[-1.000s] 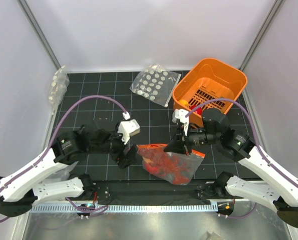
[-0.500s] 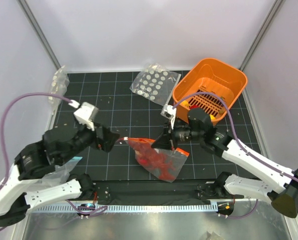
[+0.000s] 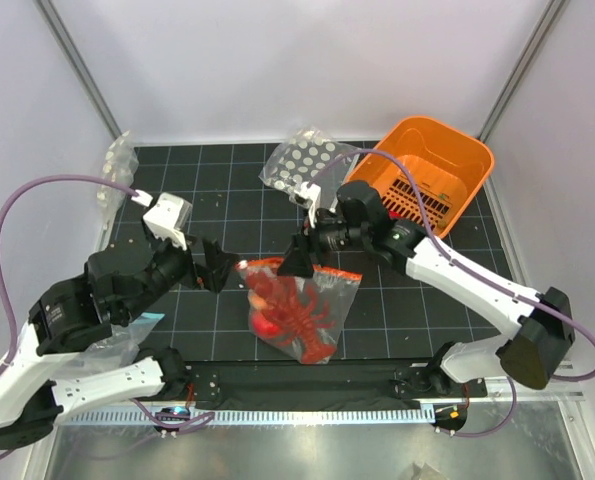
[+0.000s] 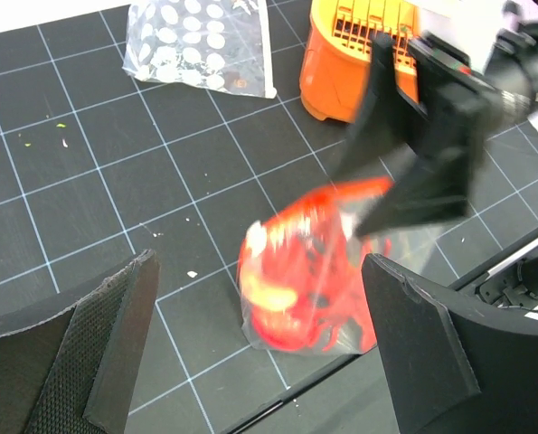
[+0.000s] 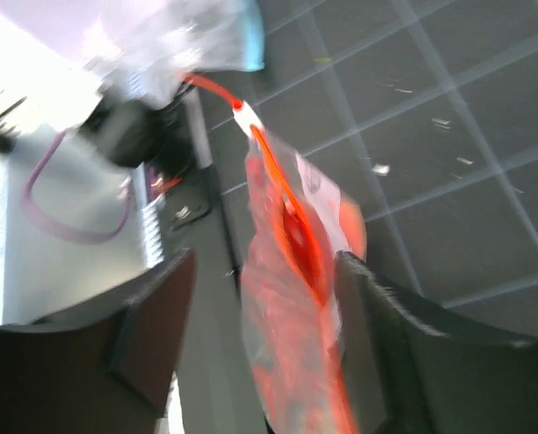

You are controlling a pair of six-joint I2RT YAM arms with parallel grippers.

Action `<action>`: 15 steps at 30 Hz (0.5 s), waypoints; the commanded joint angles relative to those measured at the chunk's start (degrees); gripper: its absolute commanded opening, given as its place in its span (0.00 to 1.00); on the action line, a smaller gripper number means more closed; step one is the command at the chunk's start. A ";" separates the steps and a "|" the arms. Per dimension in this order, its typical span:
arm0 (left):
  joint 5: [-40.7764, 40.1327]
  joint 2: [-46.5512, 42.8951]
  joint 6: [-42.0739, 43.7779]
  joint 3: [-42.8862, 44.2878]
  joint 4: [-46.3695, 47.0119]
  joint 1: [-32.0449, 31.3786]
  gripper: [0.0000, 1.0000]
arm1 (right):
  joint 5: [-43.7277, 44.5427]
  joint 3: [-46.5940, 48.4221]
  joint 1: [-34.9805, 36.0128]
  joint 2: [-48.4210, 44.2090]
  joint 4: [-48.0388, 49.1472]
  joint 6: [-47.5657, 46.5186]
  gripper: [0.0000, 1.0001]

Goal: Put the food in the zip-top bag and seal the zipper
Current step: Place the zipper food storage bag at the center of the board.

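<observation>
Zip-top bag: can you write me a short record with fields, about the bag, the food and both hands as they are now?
bag: zip-top bag, near the table's front edge, between the two hands
contents: red food inside it
zipper: orange-red strip along the mouth; sealed or not, cannot tell
left hand: open, empty, facing the bag
right hand: open, fingers either side of the bag's top, not pinching it
farther back: orange basket, bag of white discs

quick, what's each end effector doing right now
left end effector: open, holding nothing.
right end effector: open, straddling the zip-top bag at its zipper edge, not clamping it.
</observation>
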 commanded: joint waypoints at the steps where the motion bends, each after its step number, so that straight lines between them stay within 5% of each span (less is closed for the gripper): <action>1: -1.14 0.52 -0.45 1.84 0.81 0.25 0.97 | 14.97 5.93 -0.76 2.80 -1.46 1.24 0.75; 4: -0.17 0.79 -0.28 2.72 -0.24 0.25 0.97 | 20.64 11.73 -0.76 3.34 -4.45 0.89 0.80; 5: -0.17 0.62 -0.28 2.90 -0.42 0.25 0.97 | 26.75 13.39 -0.76 2.90 -5.16 1.76 0.90; 8: -0.78 -0.09 -0.28 3.16 -0.60 0.25 0.98 | 39.48 15.34 -0.76 0.10 -7.79 5.27 0.98; 15: -0.17 -1.85 -1.86 0.53 1.94 0.25 0.99 | 56.05 12.45 -0.94 -10.00 -15.18 13.97 1.00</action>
